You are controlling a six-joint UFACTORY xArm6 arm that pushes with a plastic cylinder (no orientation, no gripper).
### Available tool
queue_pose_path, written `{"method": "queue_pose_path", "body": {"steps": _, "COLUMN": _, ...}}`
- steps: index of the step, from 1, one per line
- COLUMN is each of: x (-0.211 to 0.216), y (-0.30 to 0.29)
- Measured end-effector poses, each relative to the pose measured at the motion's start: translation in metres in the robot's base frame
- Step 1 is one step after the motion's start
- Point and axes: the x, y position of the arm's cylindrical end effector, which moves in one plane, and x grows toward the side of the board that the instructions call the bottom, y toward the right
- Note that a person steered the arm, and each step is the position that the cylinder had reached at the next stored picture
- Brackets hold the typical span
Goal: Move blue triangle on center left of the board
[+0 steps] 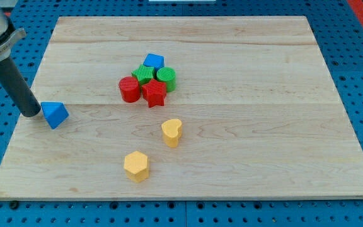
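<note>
Yellow hexagon; blue triangle apex rightward

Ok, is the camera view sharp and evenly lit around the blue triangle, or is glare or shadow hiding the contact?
Camera view: sharp, evenly lit, no glare on the board. Blue triangle casts only a faint soft shadow. My tip sits at its left edge, clearly resolved; touching or a hair apart, I cannot tell.
</note>
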Motion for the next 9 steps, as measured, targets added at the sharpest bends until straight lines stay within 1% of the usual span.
{"method": "queue_pose_path", "body": {"steps": 2, "x": 0.056, "y": 0.022}}
{"method": "queue_pose_path", "body": {"steps": 3, "x": 0.055, "y": 0.033}}
{"method": "queue_pose_path", "body": {"steps": 6, "x": -0.003, "y": 0.030}}
{"method": "queue_pose_path", "body": {"steps": 7, "x": -0.013, "y": 0.038}}
{"method": "queue_pose_path", "body": {"steps": 9, "x": -0.013, "y": 0.048}}
